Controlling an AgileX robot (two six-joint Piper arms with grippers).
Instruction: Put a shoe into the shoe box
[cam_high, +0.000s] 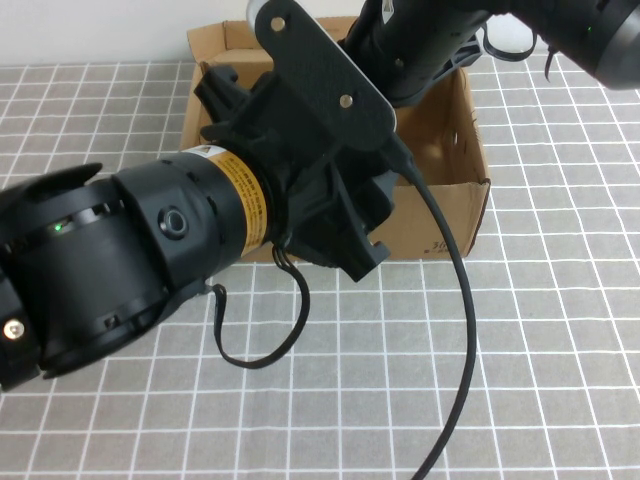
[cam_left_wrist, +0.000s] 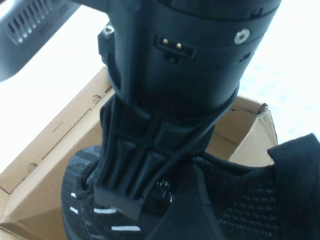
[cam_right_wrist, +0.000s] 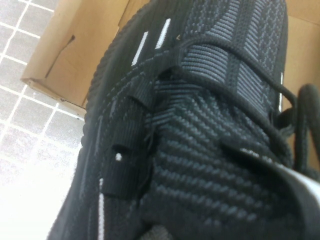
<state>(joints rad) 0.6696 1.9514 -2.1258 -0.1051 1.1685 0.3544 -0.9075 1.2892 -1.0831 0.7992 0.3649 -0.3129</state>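
The shoe (cam_right_wrist: 200, 130) is seen over the open shoe box (cam_high: 455, 215), which sits at the far middle of the desk (cam_high: 560, 380); whether its sole has touched the box floor cannot be told. The left end effector (cam_high: 235, 95) reaches over the box's left part, its fingers hidden, so its state cannot be told. The right end effector (cam_high: 375, 60), above the box's far right, is pressed together; what it pinches is not visible. The shoe should be lowered level and lengthwise, kept off the walls, and released only once it is settled. Counted: one shoe, one box, two arms.
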